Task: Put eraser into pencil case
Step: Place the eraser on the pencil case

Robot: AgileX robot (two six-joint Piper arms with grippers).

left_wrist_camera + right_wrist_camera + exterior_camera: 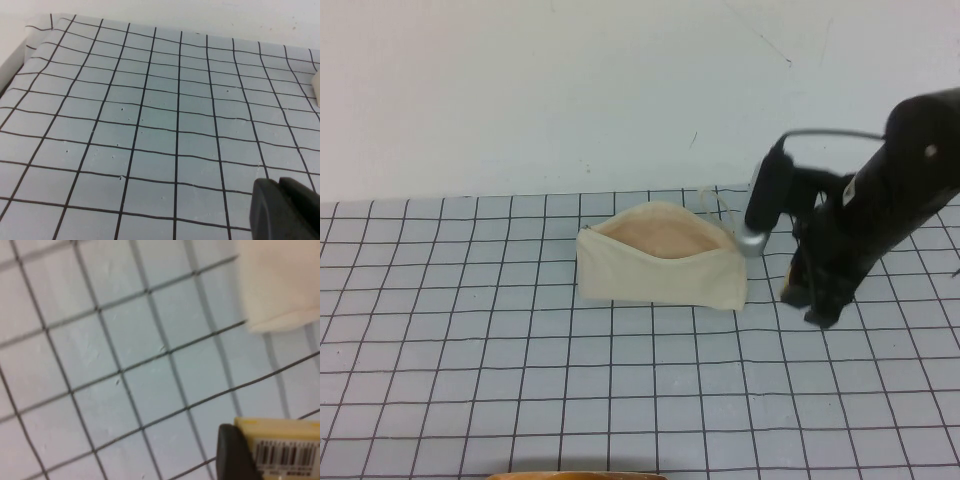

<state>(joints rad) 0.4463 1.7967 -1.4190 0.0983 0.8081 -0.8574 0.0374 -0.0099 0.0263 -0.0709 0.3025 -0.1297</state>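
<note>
The pencil case [660,268] is a cream-white pouch standing on the grid mat with its mouth open upward and the peach lining showing. My right gripper [808,300] hangs just to the right of the pouch, low over the mat. It is shut on the eraser [280,440], a cream-yellow block with a barcode label, and one dark finger [232,455] presses its side. The pouch's corner [280,285] shows in the right wrist view. My left gripper [279,184] is shut and empty over bare mat, out of the high view.
The grey grid mat [520,380] covers the table up to the white back wall [570,90]. The right arm's black camera barrel with its silver tip [752,238] sits close to the pouch's right top corner. A tan rim [580,476] shows at the front edge.
</note>
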